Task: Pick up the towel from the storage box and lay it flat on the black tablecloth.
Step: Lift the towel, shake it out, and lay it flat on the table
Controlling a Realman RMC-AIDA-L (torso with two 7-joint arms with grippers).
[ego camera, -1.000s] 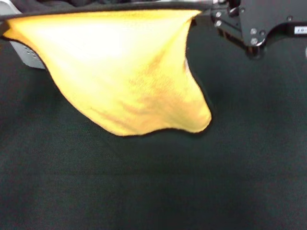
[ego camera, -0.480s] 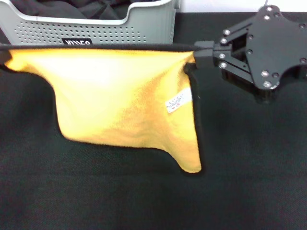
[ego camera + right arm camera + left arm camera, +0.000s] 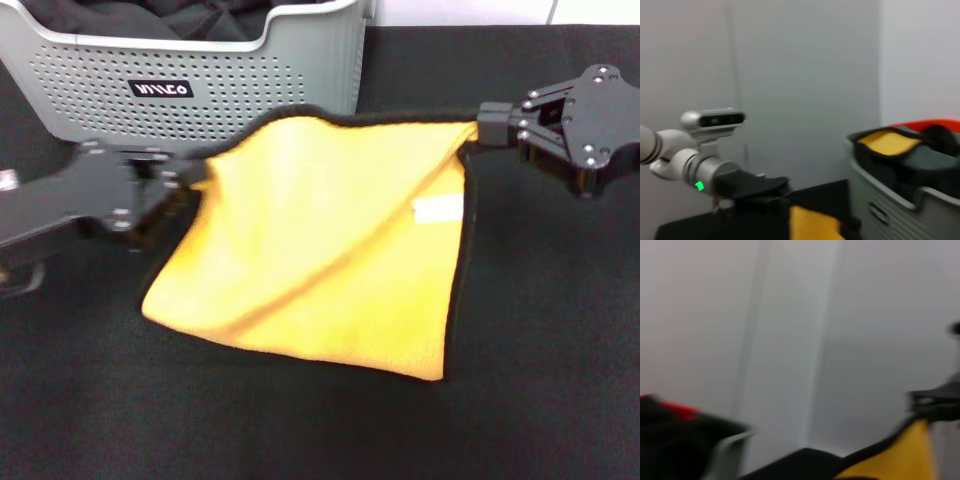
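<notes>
We count one towel (image 3: 320, 250), yellow-orange with black edging, spread over the black tablecloth (image 3: 300, 420) in front of the storage box (image 3: 200, 80). Its near part lies on the cloth; the far edge is lifted and strung between two grippers. One diagonal fold runs across it. One small white label (image 3: 438, 208) sits near its right edge.

Left gripper (image 3: 195, 180): at the towel's far-left corner, jaws closed narrow on the cloth's edge. Its arm reaches in from the left edge of the head view.

Right gripper (image 3: 480, 128): at the far-right corner, fingers pinched tight on the black edging.

One storage box, light grey, perforated sides, one black label with white lettering (image 3: 163, 89) on its front wall. It stands at the far left of the tablecloth, just behind the towel. Dark garments (image 3: 160, 18) fill it; we cannot tell how many from the head view.

Right wrist view: the box (image 3: 900, 200) again, holding dark garments (image 3: 925, 157) and one more yellow-orange piece with dark edging (image 3: 887, 141) on top, plus a strip of red (image 3: 920, 124) behind. The left arm with its wrist camera (image 3: 715, 119) shows across the table, a green light lit on it.

Left wrist view: blurred; a yellow corner of the towel (image 3: 912, 452) and a pale wall (image 3: 790, 340).
</notes>
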